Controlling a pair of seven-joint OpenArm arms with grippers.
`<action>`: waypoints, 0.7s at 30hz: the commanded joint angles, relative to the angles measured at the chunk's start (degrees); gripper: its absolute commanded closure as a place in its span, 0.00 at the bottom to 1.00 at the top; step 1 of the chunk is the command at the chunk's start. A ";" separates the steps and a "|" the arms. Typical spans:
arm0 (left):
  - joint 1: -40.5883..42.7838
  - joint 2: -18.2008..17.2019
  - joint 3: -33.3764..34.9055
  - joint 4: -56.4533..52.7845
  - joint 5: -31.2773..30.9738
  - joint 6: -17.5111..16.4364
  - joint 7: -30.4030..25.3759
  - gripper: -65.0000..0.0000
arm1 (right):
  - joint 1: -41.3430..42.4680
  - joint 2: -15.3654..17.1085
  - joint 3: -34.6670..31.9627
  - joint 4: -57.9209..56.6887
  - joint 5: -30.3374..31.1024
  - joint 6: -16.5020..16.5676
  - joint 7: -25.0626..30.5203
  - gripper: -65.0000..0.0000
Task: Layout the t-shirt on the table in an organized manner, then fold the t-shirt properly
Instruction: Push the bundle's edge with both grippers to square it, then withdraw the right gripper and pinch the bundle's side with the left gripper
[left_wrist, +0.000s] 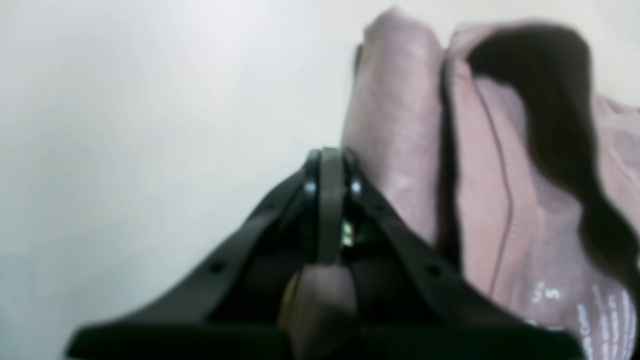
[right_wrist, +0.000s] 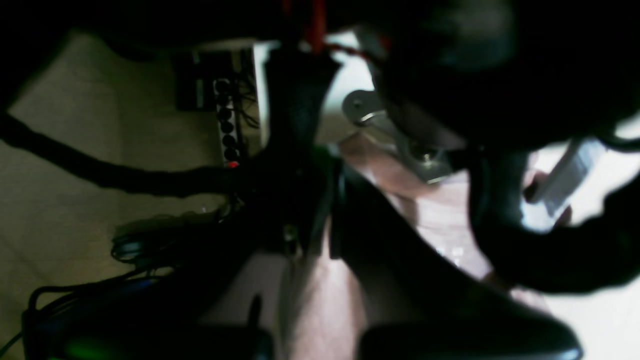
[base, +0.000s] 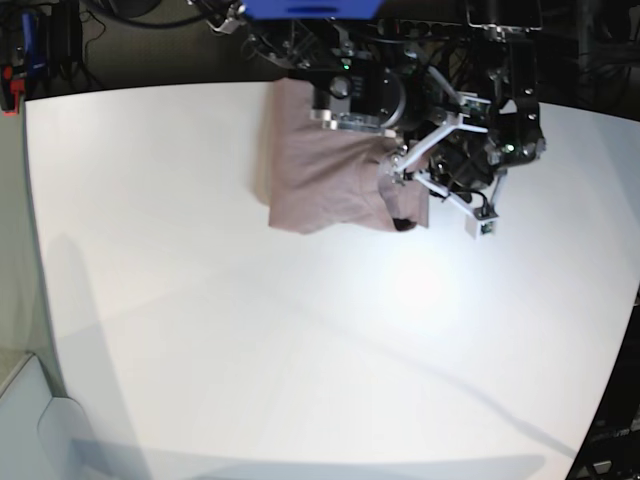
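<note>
The dusty-pink t-shirt (base: 325, 180) lies bunched in folds near the far edge of the white table (base: 300, 350), under both arms. In the left wrist view my left gripper (left_wrist: 331, 156) is shut, with a strip of pink cloth pinched between its fingers. Beside it on the right the t-shirt (left_wrist: 475, 190) stands in thick folds with pale print low down, over the table (left_wrist: 125, 125). The right wrist view is dark. There my right gripper (right_wrist: 322, 190) is shut, and the t-shirt (right_wrist: 320, 310) runs between its fingers.
Beyond the table's far edge are a power strip (right_wrist: 227, 125) and dark cables (right_wrist: 100, 170) on the floor. The left arm's dark body (right_wrist: 450, 75) crowds the right wrist view. Both arms (base: 440, 130) cluster over the shirt at the far side.
</note>
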 joint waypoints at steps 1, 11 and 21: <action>0.59 -0.13 -0.06 -0.10 1.24 0.54 2.55 1.00 | 1.51 -1.23 -0.17 0.86 0.92 -0.03 1.49 0.91; 0.67 -0.04 -4.55 3.77 1.07 0.54 2.46 1.00 | 1.34 -1.23 8.00 7.19 1.09 -0.03 1.14 0.44; 0.50 -0.13 -4.55 3.86 1.07 0.54 2.29 1.00 | 1.78 -1.07 17.85 11.76 1.18 -0.03 -1.06 0.42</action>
